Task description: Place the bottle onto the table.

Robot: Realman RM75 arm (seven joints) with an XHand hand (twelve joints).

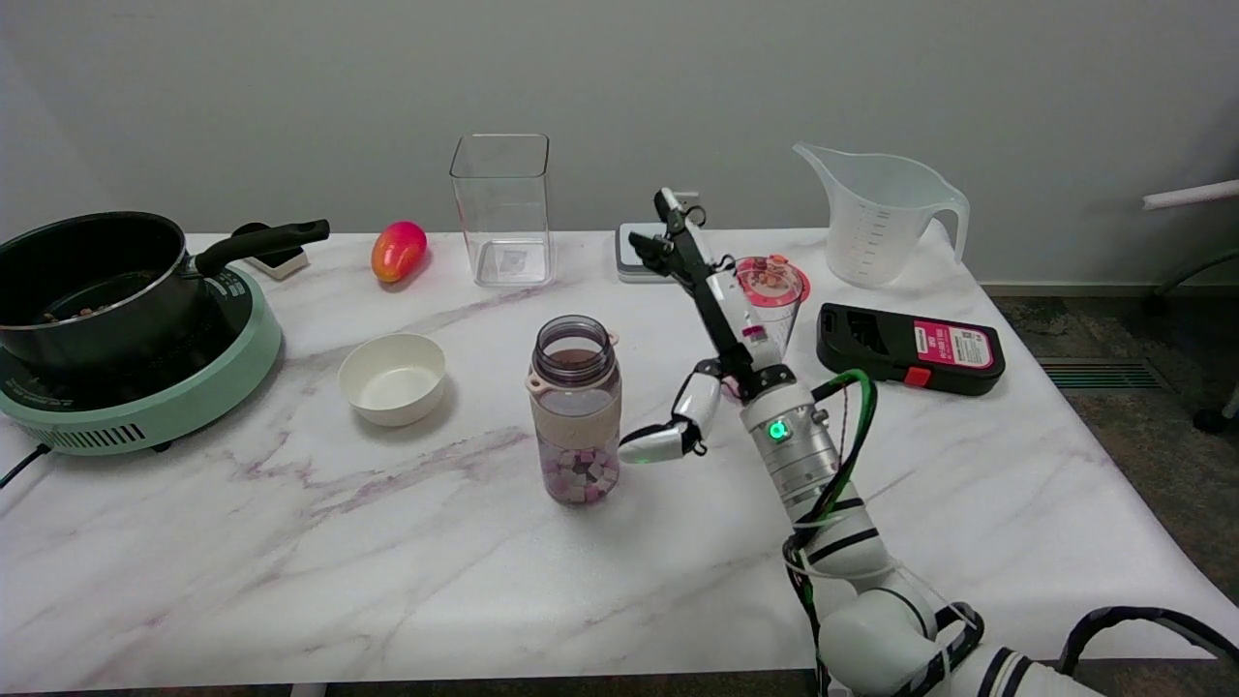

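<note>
So the bottle (pixel 575 409) stands upright on the marble table (pixel 290 542), near the middle, its mouth open with no cap on, a pale band round its waist and small pink, purple and white cubes piled in the bottom. Just to its right hangs the right hand (pixel 711 319), fingers stretched out long and straight toward the back of the table, thumb (pixel 668 440) jutting sideways toward the bottle with a clear gap between the two, so the hand is spread wide and holds nothing. Its wrist shows a green light, and the white arm runs down to the lower right corner with cables looped alongside. Behind the extended fingers sits a clear plastic cup with a pink lid (pixel 771 295), partly hidden by the hand, and further back a small grey-white scale (pixel 639 254). Right of the cup lies a flat black device with a pink label (pixel 910 348). At the back right stands a translucent measuring jug (pixel 876 213), handle to the right. Left of the bottle rests a small white bowl (pixel 392 378). Toward the back, a tall clear square container (pixel 501 208) stands upright, and beside it on the left lies a red-orange mango (pixel 398 251). Far left, a black saucepan (pixel 92 281) sits on a mint-green induction cooker (pixel 194 387), its handle pointing right toward the mango.
</note>
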